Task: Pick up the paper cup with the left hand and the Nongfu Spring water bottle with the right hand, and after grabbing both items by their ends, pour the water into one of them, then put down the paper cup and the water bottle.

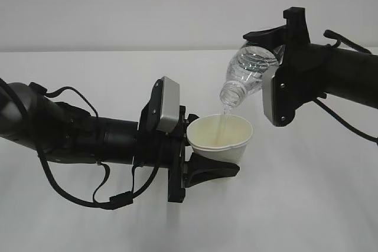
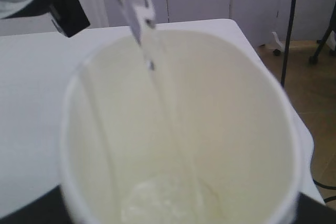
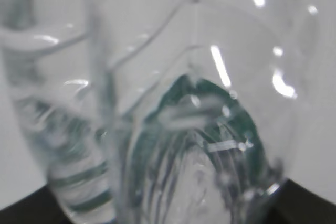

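Observation:
My left gripper (image 1: 202,146) is shut on the base end of the cream-white paper cup (image 1: 220,137), holding it above the table with its mouth tipped up and to the right. Its nearer finger (image 1: 212,170) runs across the near side of the cup. My right gripper (image 1: 273,56) is shut on the bottom end of the clear Nongfu Spring water bottle (image 1: 248,72), which slants neck-down toward the cup. A thin stream of water (image 1: 223,123) runs from the bottle's mouth into the cup. From the left wrist, the cup (image 2: 210,129) fills the view, the water (image 2: 157,85) falling into it. The bottle (image 3: 184,129) fills the right wrist view.
Both arms hang over a white table (image 1: 307,205). In the left wrist view the table's right edge (image 2: 299,124) gives way to brown floor with dark stand legs (image 2: 317,51). A pale wall stands behind the table.

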`<state>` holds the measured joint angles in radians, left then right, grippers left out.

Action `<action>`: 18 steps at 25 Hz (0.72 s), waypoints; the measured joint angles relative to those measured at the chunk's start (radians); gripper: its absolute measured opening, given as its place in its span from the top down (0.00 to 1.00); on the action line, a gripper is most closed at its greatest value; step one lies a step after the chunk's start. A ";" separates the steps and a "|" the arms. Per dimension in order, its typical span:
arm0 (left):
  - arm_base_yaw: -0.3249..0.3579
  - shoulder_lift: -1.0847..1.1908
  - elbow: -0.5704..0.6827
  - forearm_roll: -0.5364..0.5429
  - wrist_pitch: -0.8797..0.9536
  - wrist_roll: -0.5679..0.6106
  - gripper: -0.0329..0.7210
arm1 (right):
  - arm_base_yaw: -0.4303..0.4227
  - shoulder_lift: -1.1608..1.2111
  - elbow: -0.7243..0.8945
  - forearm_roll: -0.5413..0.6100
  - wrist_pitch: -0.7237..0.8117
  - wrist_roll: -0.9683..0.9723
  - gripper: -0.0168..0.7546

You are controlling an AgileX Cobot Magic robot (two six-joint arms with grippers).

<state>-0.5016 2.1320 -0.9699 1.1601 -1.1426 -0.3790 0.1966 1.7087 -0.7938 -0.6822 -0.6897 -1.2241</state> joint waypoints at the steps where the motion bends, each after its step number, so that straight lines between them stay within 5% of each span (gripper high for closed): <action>1: 0.000 0.000 0.000 0.000 0.000 0.000 0.43 | 0.000 0.000 0.000 0.000 0.000 0.000 0.40; 18: 0.000 -0.002 0.000 0.000 0.000 0.000 0.43 | 0.000 0.000 0.000 0.007 -0.008 0.000 0.39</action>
<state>-0.5016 2.1303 -0.9699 1.1601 -1.1426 -0.3790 0.1966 1.7087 -0.7938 -0.6755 -0.6976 -1.2241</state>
